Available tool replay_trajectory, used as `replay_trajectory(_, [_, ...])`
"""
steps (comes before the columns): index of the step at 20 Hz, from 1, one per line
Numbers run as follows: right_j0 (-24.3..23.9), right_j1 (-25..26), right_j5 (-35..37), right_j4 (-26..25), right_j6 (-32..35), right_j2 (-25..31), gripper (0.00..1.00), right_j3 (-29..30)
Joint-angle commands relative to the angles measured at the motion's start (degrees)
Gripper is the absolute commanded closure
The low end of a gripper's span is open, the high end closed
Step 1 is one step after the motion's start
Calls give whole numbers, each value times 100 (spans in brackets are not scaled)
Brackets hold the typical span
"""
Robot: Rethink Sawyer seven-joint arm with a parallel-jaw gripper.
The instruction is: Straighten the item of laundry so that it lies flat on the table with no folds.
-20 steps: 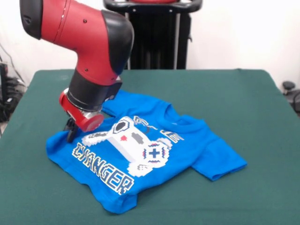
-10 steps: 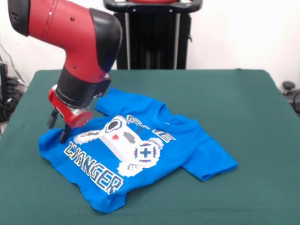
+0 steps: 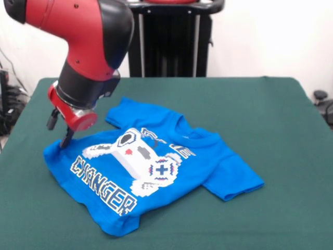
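Nearest us we see one small bright blue short-sleeved T-shirt point(image 3: 151, 172) with a white pixel game-controller print, lying print-up on the large bench point(image 3: 270, 120) topped in dark green felt-like cloth. Its hem end comes closest to us at the lower left, where the cloth looks slightly bunched and the lettering bends over a ripple; one sleeve points toward the right and the other reaches back toward the far side, its edge looking doubled over. The shirt's long axis runs on a diagonal, from the hem at the lower left to the collar at the upper right.

Farther back, at the shirt's left corner, we find the single red and black arm with its one gripper point(image 3: 58, 131) hanging just above that corner. Its dark jaws stand spread, and we see no cloth between them. The shirt lies to the right of the jaws and a little toward us, so we judge that any next pull would need to start from this left edge and draw outward, away from the collar. We count one shirt, one arm, one bench, and nothing else on the green cloth
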Motion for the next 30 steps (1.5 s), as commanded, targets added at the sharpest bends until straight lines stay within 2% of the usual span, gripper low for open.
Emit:
replay_trajectory(1, [-127,-453,981,354,-1441,1058,0,940])
replay_trajectory(10, [-245,-685,660,504,-929,1400,0,1909])
replay_trajectory(17, [-227,-450,225,228,-668,1302,0,1918])
replay_trajectory(25, [-372,-596,151,430,-579,1619,0,2452])
replay_trajectory(30, [-444,-456,7,394,-515,1754,0,2558])
